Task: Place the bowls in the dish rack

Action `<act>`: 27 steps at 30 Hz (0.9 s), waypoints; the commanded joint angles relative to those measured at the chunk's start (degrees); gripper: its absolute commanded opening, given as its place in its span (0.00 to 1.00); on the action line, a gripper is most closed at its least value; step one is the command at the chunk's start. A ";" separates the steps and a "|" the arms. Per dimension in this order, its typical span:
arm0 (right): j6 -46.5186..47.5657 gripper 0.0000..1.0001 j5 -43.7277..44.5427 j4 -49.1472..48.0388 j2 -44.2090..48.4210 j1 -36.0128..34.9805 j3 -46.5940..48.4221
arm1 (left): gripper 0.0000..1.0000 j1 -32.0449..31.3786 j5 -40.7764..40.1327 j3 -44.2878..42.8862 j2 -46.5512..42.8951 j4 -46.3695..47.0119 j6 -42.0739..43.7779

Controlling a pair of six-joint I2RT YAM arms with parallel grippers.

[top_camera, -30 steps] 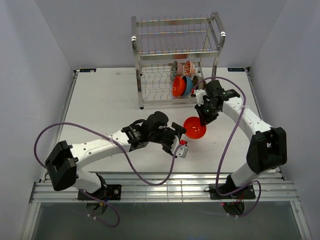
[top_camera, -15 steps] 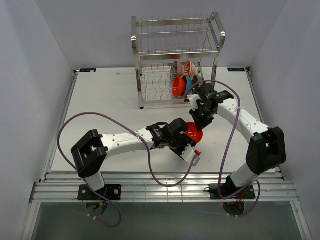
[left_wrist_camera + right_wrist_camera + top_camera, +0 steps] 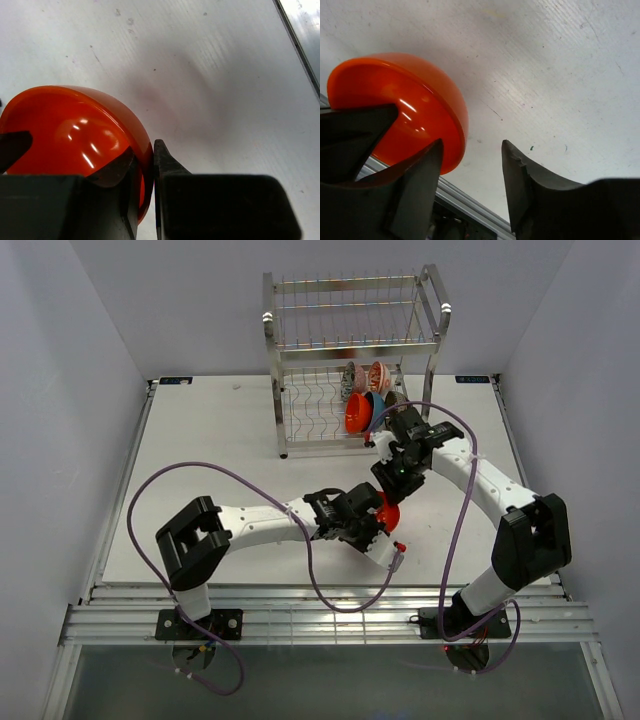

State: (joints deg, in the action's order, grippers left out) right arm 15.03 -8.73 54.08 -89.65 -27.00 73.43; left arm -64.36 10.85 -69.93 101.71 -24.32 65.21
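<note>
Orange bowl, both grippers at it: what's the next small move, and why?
Probably draw the right gripper back, clear of the orange bowl. Its jaws stand open with only table between them and the rim beside one finger, while the left gripper pinches the rim, one finger inside and one outside. The bowl looks held by the left alone.

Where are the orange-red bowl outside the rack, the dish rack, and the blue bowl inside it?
orange-red bowl (image 3: 75, 125): left wrist view, its glossy outer wall.
dish rack (image 3: 268, 319): top external view, left upright post.
blue bowl (image 3: 377, 406): top external view, its visible edge.
</note>
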 commanded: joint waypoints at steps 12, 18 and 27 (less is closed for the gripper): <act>1.76 0.90 -7.33 0.85 5.36 14.85 11.55 | 0.00 3.96 8.11 -2.73 -7.23 9.19 -35.07; 2.81 0.90 -16.14 2.08 5.36 26.30 14.03 | 0.00 15.13 10.00 -2.76 -7.75 26.80 -60.27; 1.24 0.90 -20.27 2.34 6.68 28.59 11.03 | 0.00 20.14 1.37 -3.10 -5.05 43.46 -76.45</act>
State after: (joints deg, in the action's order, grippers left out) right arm 16.73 -25.45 55.75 -84.71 1.13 84.47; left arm -45.39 14.46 -70.02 97.03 10.02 -2.11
